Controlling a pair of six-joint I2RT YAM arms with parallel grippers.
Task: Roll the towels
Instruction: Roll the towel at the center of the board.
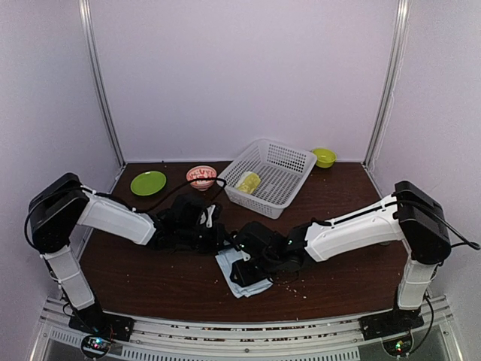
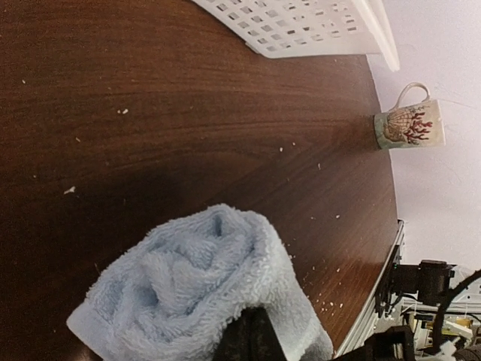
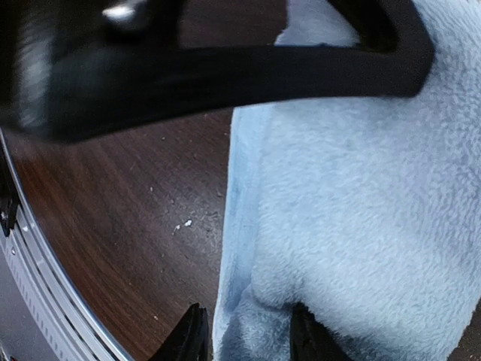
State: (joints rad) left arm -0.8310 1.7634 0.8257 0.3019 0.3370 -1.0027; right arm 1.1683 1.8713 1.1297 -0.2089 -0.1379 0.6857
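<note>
On the dark wooden table [image 1: 150, 278], just in front of the white plastic mesh basket [image 1: 267, 203], lies the half-rolled pale blue terry towel [image 1: 240, 286]. The left jaws press shut at its edge and the right jaws stand part-open astride a fold. Ease off slowly, keeping the roll snug.

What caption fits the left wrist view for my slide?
Partly rolled blue towel at the shut left fingers; basket and mug beyond on the table.

towel [image 1: 228, 262] on table [image 1: 150, 278] | basket [image 1: 289, 162] behind it | second towel [image 1: 248, 181], seemingly, inside
</note>
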